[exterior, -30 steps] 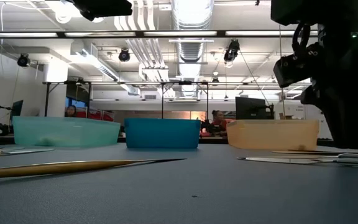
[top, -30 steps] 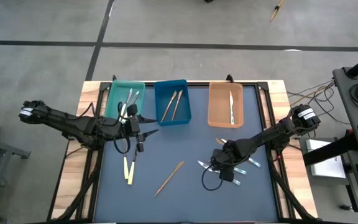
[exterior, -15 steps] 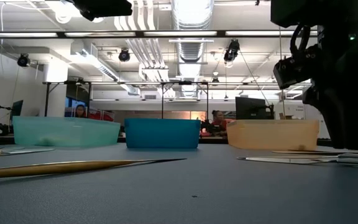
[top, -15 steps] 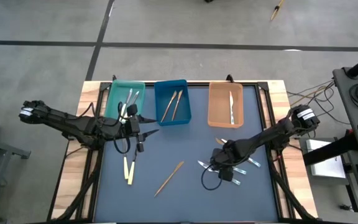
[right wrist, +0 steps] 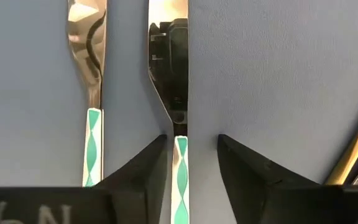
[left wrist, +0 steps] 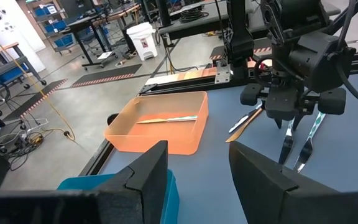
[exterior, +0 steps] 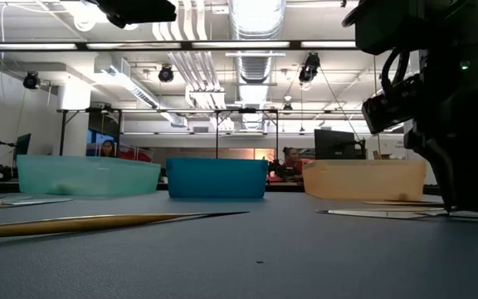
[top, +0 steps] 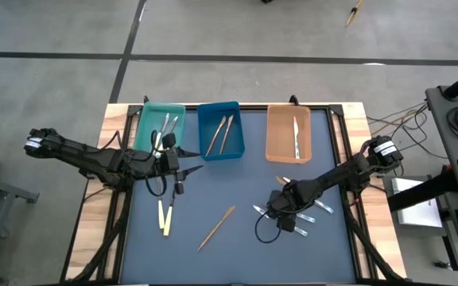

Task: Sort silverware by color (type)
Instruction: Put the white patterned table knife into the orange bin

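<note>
In the low view, a gold-coloured utensil (exterior: pixel 98 222) lies nearest, at the lower left of the frame. At the right edge, the right gripper (exterior: pixel 461 195) reaches down to the mat among flat silver pieces. The right wrist view shows its fingers (right wrist: pixel 143 171) parted, standing on either side of a silver knife with a patterned handle (right wrist: pixel 174 93); whether they touch it cannot be told. A second silver piece (right wrist: pixel 90 74) lies just beside it.

In the high view, the right gripper (top: pixel 281 213) stands at lower right of the dark mat (top: pixel 237 254) over this silver cluster. Two cream-handled pieces (top: pixel 164 217) lie at lower left.

The left gripper (top: pixel 175 168) hovers at centre left, just below the teal tray (top: pixel 145 119); its fingers (left wrist: pixel 148 171) stand apart with nothing between them.

Farthest back, along the top of the mat, the teal tray holds two cream-handled pieces, the blue tray (top: pixel 236 127) holds two gold-coloured ones and the orange tray (top: pixel 277 135) holds one silver knife (top: pixel 296 137).
</note>
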